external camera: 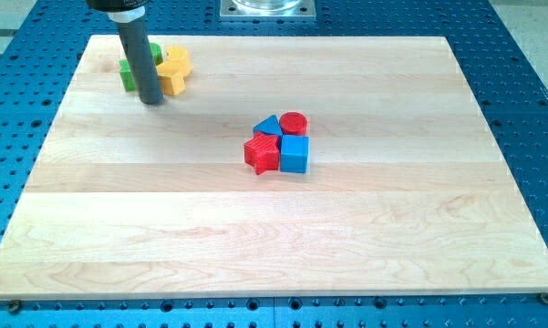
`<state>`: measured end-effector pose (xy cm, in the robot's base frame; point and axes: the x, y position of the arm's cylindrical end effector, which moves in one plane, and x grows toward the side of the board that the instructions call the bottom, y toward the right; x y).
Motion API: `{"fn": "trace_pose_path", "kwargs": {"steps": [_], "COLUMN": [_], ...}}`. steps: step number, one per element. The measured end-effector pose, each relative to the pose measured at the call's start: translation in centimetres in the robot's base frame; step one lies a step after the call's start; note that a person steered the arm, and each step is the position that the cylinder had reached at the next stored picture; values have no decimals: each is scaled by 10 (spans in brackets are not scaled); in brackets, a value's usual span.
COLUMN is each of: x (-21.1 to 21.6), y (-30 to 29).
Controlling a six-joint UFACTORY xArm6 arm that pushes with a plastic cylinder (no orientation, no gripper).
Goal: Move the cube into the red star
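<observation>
A blue cube (294, 154) sits near the board's middle, touching the right side of a red star (263, 153). Just behind them are a blue triangle (269, 127) and a red cylinder (294, 123), all four packed in one cluster. My tip (151, 101) rests on the board at the view's upper left, far from the cube, just below and left of a yellow block (174, 71). The rod hides part of a green block (129, 71).
The wooden board (274, 237) lies on a blue perforated table. The yellow and green blocks form a second cluster at the upper left corner, right by the rod. A metal mount (267, 9) shows at the view's top.
</observation>
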<state>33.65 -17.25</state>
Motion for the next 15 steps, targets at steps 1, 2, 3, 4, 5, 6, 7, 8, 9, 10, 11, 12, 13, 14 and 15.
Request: {"fn": "trace_pose_path", "kwargs": {"steps": [1, 2, 3, 4, 5, 6, 7, 8, 9, 10, 11, 12, 13, 14, 15], "x": [0, 3, 17, 19, 19, 19, 19, 19, 15, -1, -30, -4, 47, 69, 33], "y": [0, -9, -24, -30, -31, -37, -45, -51, -59, -75, -82, -42, 6, 93, 139]}}
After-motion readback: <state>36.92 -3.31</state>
